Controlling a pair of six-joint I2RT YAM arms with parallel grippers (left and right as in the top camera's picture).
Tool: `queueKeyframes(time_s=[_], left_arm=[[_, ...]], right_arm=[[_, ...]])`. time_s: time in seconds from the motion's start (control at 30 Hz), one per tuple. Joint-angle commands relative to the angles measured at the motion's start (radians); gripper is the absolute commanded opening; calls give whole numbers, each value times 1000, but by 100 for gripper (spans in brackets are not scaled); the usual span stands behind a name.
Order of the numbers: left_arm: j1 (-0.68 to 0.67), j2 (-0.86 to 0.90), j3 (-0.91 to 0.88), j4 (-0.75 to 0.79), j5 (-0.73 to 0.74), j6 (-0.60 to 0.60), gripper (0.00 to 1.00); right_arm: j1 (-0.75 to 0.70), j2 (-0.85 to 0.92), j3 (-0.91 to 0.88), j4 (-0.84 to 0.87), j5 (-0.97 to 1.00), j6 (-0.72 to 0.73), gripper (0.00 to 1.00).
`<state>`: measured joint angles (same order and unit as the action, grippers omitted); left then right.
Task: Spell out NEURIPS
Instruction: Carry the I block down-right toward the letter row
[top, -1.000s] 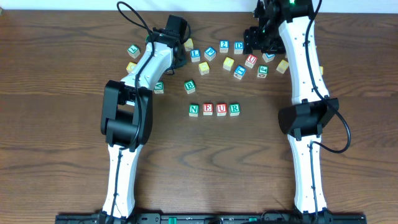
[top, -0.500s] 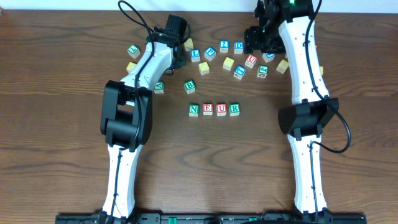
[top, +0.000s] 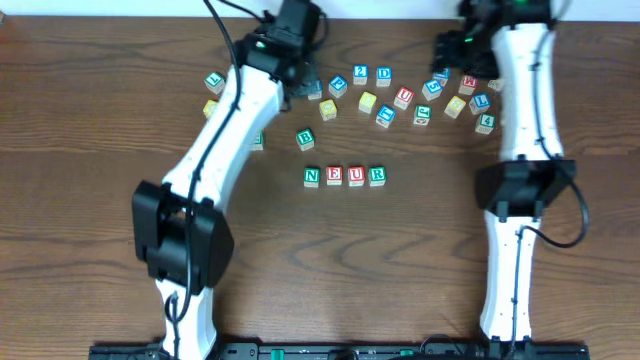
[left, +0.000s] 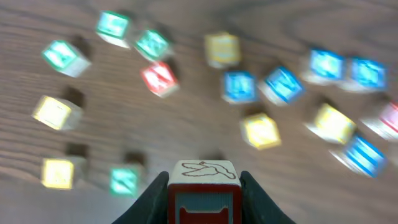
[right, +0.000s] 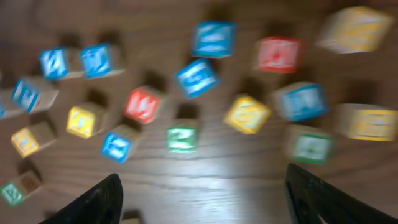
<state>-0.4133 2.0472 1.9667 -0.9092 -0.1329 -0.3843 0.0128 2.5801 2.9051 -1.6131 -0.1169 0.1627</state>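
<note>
Wooden table (top: 90, 150), 2 cube (top: 360, 72), D cube (top: 384, 73)

Even, bright lighting, soft short shadows; overhead sharp, both wrist views motion-blurred

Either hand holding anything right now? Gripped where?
Left hand pinches a red-faced wooden cube by two opposite side faces. Right hand is open, empty.

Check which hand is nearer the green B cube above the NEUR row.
Left. The left hand, gripping a red-faced cube, is just behind the green B cube; the right hand is far off to its right.
</note>
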Motion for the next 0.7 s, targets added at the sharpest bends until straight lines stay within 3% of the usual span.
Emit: queueKeyframes(time_s=[0.0,0.13,0.67], left_arm=[[-72,7,8,-44,151,16,22],[-163,12,2,-67,246,5,22],[-430,135,-22,18,193,6,22]], right_arm=[[-94,-94,24,0,-25,-6,79],[-183,-102,24,-11,-27,-2,80],[-309,-102,23,-44,-69,-3,80]])
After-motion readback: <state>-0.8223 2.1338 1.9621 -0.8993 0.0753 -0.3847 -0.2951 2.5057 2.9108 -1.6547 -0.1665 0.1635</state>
